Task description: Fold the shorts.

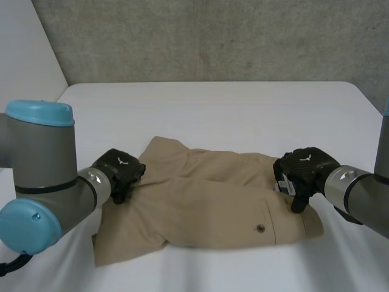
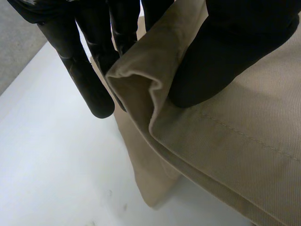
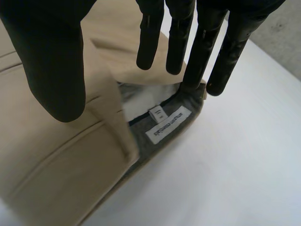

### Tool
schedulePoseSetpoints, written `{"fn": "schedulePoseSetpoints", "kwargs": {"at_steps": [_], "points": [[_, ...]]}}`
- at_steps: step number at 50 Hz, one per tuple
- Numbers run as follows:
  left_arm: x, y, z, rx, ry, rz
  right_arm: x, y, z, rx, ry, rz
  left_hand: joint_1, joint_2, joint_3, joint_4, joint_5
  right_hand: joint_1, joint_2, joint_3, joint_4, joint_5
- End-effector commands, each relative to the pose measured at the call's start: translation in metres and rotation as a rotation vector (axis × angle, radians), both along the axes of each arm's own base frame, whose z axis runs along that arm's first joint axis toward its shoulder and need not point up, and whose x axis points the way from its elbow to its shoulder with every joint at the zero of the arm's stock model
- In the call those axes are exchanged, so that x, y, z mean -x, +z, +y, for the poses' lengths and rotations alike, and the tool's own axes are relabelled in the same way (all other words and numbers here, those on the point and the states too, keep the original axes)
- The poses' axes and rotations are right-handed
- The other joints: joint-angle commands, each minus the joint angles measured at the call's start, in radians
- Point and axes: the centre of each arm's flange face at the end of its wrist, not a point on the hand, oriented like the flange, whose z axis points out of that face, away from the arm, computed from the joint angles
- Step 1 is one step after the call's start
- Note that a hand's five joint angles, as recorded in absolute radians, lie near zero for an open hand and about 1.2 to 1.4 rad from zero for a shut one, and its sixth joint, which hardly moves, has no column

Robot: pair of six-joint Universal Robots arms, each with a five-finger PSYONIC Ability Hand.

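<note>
Left robot hand (image 1: pixel 118 171) pinches the leg hem (image 2: pixel 131 80) of the shorts (image 1: pixel 206 207) between thumb and straight fingers. Right robot hand (image 1: pixel 304 171) sits at the waistband (image 3: pixel 141 141); its grip cannot be told. Shorts lie flat near the front edge of the desk (image 1: pixel 213 109), apparently halved leg over leg. The waist-to-hem fold appears outstanding.
</note>
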Motion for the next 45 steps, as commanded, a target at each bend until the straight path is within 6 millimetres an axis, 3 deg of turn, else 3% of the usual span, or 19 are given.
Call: {"fn": "schedulePoseSetpoints", "kwargs": {"at_steps": [1,7,24,33,41,42,45], "points": [[-0.006,0.003,0.004,-0.008,0.01,-0.006,0.008,-0.002,-0.008,-0.135,0.006,-0.051,0.252,0.199,0.205,0.199,0.218,0.007,-0.06,-0.058,-0.059,-0.062],[-0.009,0.007,0.01,-0.004,0.011,-0.001,0.005,-0.011,-0.011,-0.267,0.028,-0.083,0.252,0.199,0.205,0.199,0.218,-0.034,-0.101,-0.099,-0.1,-0.103],[-0.014,0.025,0.03,0.031,-0.002,0.016,-0.002,-0.018,-0.043,-0.305,-0.037,-0.176,0.252,0.199,0.205,0.199,0.218,-0.019,-0.086,-0.084,-0.086,-0.088],[-0.017,0.039,0.039,0.067,-0.006,0.032,-0.007,-0.024,-0.047,-0.35,-0.032,-0.175,0.252,0.199,0.205,0.199,0.218,0.001,-0.066,-0.064,-0.065,-0.068],[-0.017,0.044,0.039,0.088,-0.005,0.043,-0.008,-0.026,-0.041,-0.396,-0.017,-0.165,0.252,0.199,0.205,0.199,0.218,0.259,0.192,0.194,0.193,0.19],[-0.017,0.045,0.038,0.09,-0.005,0.045,-0.008,-0.025,-0.04,-0.406,-0.011,-0.17,0.252,0.199,0.205,0.199,0.218,0.501,0.434,0.436,0.435,0.432],[-0.016,0.044,0.036,0.093,-0.006,0.045,-0.009,-0.019,-0.041,-0.393,0.004,-0.179,0.252,0.199,0.205,0.199,0.218,0.898,0.831,0.833,0.832,0.83]]}}
